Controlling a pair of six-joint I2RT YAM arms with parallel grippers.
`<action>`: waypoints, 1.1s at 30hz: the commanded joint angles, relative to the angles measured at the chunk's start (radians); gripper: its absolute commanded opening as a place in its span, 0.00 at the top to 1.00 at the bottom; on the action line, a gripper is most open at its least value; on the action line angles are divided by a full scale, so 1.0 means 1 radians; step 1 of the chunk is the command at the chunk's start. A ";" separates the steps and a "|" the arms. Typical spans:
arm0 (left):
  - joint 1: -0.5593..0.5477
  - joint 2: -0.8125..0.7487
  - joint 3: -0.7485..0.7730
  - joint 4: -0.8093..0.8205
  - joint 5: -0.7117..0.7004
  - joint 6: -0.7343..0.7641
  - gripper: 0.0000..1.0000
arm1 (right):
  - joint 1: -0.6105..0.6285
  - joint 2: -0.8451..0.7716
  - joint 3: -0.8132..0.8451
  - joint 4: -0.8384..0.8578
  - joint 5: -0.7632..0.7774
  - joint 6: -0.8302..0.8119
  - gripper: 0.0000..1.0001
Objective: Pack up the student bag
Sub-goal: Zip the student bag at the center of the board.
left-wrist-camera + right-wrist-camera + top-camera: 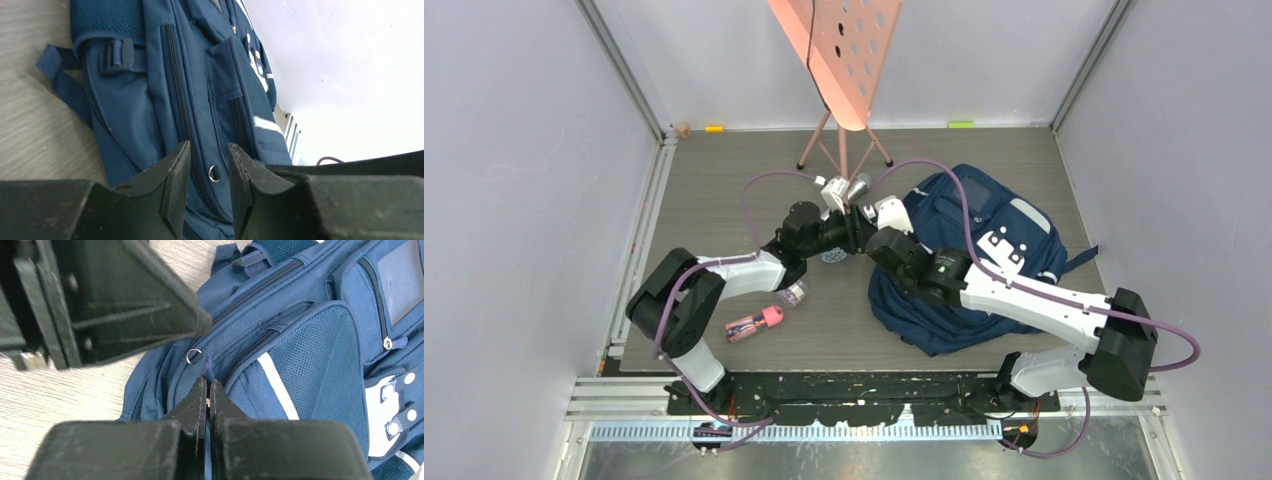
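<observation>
The student bag (989,245) lies flat on the table to the right of centre, navy blue with grey stripes and patches. Both grippers meet at its left edge. My right gripper (208,385) is shut on a blue zipper pull tab (208,365) of the bag (310,355), beside a small metal ring (193,355). My left gripper (210,152) is open, its fingers apart on either side of that ring (213,173) and a zipper line on the bag's side (150,100), gripping nothing. In the right wrist view a left finger (125,305) hangs just above the ring.
A pink perforated stand (839,50) rises at the back centre on thin legs. A pink-capped item (754,322) and a small jar (794,293) lie left of the bag near the left arm. A small patterned object (834,256) sits under the grippers. Walls close both sides.
</observation>
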 commanded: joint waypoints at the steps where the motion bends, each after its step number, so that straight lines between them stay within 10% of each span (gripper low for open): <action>1: -0.033 0.044 -0.022 0.121 -0.034 -0.023 0.65 | -0.009 -0.082 0.020 -0.006 0.026 0.066 0.99; 16: -0.134 0.110 -0.063 0.193 -0.072 -0.094 0.51 | -0.025 -0.107 -0.005 0.011 0.016 0.066 0.99; 24: -0.144 0.096 -0.037 0.219 -0.030 -0.114 0.99 | -0.025 -0.124 -0.026 0.035 -0.055 0.014 1.00; 33: -0.064 0.003 0.046 0.024 -0.117 -0.069 1.00 | -0.020 -0.117 -0.061 -0.007 -0.202 -0.100 0.99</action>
